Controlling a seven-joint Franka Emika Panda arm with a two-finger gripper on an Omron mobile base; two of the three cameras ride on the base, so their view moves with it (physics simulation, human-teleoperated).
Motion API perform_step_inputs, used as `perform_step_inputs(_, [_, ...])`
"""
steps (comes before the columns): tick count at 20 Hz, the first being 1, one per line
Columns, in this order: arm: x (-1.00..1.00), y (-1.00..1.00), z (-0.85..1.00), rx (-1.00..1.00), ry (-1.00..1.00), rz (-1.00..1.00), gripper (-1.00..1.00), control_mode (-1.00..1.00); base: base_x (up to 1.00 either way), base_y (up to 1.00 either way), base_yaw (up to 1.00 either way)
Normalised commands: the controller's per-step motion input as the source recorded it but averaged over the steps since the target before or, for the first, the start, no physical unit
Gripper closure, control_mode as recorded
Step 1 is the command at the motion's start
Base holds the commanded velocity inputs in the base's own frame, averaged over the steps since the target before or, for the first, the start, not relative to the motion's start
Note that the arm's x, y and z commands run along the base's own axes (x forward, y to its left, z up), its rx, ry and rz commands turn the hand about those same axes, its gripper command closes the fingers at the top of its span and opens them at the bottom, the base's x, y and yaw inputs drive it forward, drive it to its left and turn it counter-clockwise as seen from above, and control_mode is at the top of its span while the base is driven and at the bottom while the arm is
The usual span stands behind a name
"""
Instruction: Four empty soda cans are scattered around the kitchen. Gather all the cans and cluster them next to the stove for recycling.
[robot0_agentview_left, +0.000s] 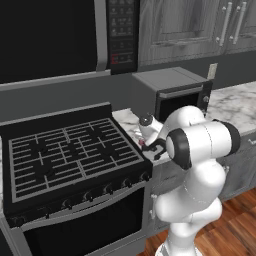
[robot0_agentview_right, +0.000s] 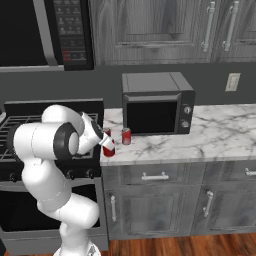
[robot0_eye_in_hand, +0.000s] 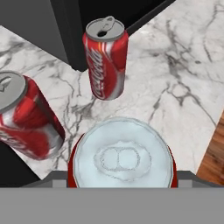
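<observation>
Marble counter beside stove: 3 soda cans upright; gripper grasping nearest.

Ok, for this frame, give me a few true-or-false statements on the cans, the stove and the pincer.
1. Three soda cans appear in the hand view. True.
2. The cans stand on the stove grates. False: they stand on the marble counter beside the stove.
3. The countertop oven has its door open. False: the door is closed.
4. The pincer is at the front can, nearest the counter's edge. True.
</observation>
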Motion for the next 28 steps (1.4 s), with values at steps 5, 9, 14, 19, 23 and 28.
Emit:
perform_step_inputs(5, [0.00,0.01,-0.20,0.00,0.11,-0.01,1.00,-1.00,0.00,0.00,0.00])
perform_step_inputs(9, [0.00,0.00,-0.21,0.00,0.05,0.00,1.00,-1.00,0.00,0.00,0.00])
perform_step_inputs(14, [0.00,0.00,-0.20,0.00,0.01,0.00,1.00,-1.00,0.00,0.00,0.00])
perform_step_inputs(19, [0.00,0.00,-0.20,0.00,0.00,0.00,1.00,-1.00,0.00,0.00,0.00])
perform_step_inputs(23, [-0.07,0.01,-0.24,0.00,0.01,0.00,-1.00,-1.00,0.00,0.00,0.00])
perform_step_inputs(28, [-0.08,0.00,-0.25,0.00,0.02,0.00,-1.00,-1.00,0.00,0.00,0.00])
